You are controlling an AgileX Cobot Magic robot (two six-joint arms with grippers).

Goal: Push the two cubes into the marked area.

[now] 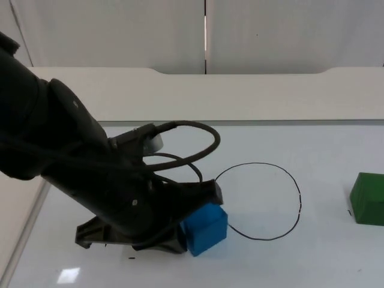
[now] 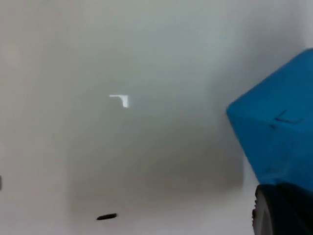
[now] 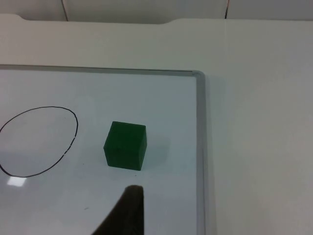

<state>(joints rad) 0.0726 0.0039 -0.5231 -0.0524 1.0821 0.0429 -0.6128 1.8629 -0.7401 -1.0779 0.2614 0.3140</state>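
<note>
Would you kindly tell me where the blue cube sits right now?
In the top view, the blue cube sits just outside the drawn circle, at its lower-left edge, pressed against the left hand; the green cube lies far right.

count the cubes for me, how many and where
2. The blue cube sits against the left gripper, just outside the circle on its left. The green cube sits apart, to the circle's right. None seems hidden.

We are seeing a glossy white table top (image 1: 336, 258) catching overhead light, running to a pale grey partition wall (image 1: 288, 30) at the far side.
</note>
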